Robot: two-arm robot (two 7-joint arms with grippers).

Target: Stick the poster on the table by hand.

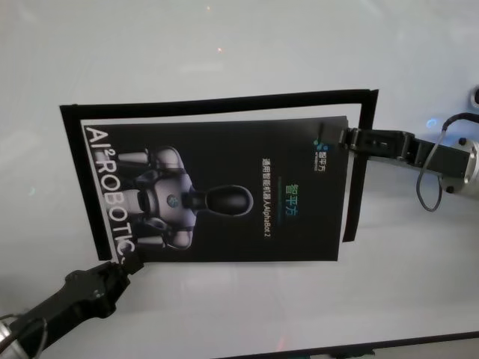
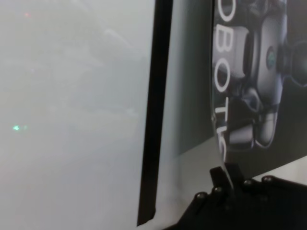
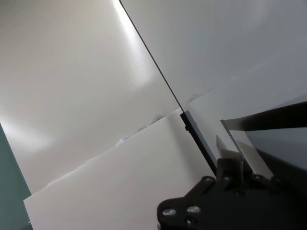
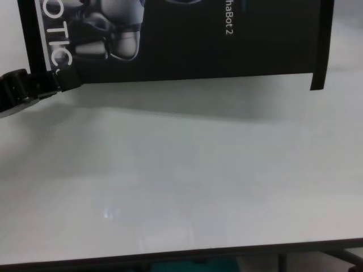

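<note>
A: Poster [image 1: 224, 187] vs. table [image 1: 224, 45]: white tabletop spans the whole field; the black glossy sheet sits over its middle, inside an outline of narrow black strips [image 1: 224, 102] running along the far, left and right sides. Sheet looks lifted — it casts a shadow on the tabletop in the chest view, and the left wrist view shows white surface between strip and sheet edge

B: Handling estimate?

A: Thin, light, floppy, slick face. Likely to sag in the middle, and to crease if pinched hard. Holding it at opposite margins seems the right choice; pads should stay off the printed robot figure

B: Tool state?

A: Left gripper [image 1: 129, 263] is clamped on the near-left corner by the white lettering; left wrist view shows the sheet edge running between its fingertips [image 2: 218, 176]. Right gripper [image 1: 346, 137] is pinched on the right edge near the far corner; the right wrist view shows the sheet's edge entering its closed jaws

B: Risk?

A: Uneven lowering could trap air or skew the sheet against the strips
</note>
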